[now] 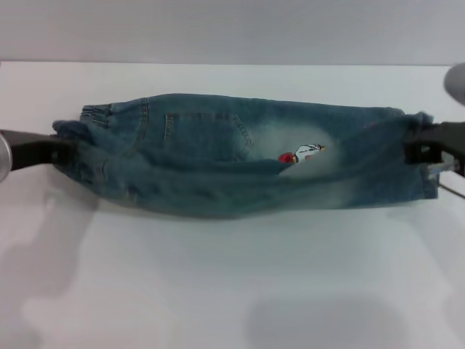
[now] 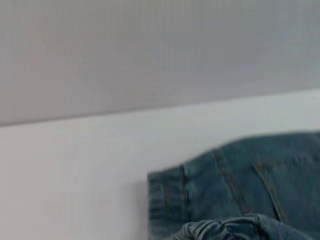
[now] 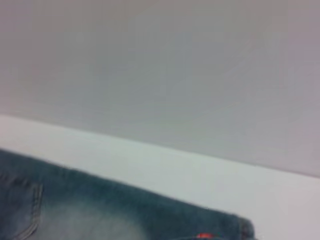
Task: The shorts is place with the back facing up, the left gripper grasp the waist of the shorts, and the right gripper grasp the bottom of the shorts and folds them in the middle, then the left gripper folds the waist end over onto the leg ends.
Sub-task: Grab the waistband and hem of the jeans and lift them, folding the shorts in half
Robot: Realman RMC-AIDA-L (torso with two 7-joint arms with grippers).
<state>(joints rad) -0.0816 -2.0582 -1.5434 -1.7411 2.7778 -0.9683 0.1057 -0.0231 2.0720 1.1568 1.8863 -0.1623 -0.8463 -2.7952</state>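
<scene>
— Item one?

— The shorts [image 1: 218, 156]: blue denim, faded pale patches, stitched back pocket, folded lengthwise into a long band across the white table [image 1: 232, 291]. Waist [image 1: 80, 134] puckered, at my left; leg ends [image 1: 410, 156] flat, at my right.

— Markings?

— A small cartoon print [image 1: 301, 153], red and white; I read no writing.

— Grippers?

— Left gripper [image 1: 62, 149], fingers clamped on the waist. Right gripper [image 1: 418, 142], fingers pinching the leg ends. A plain grey wall [image 1: 232, 29] stands behind.
</scene>
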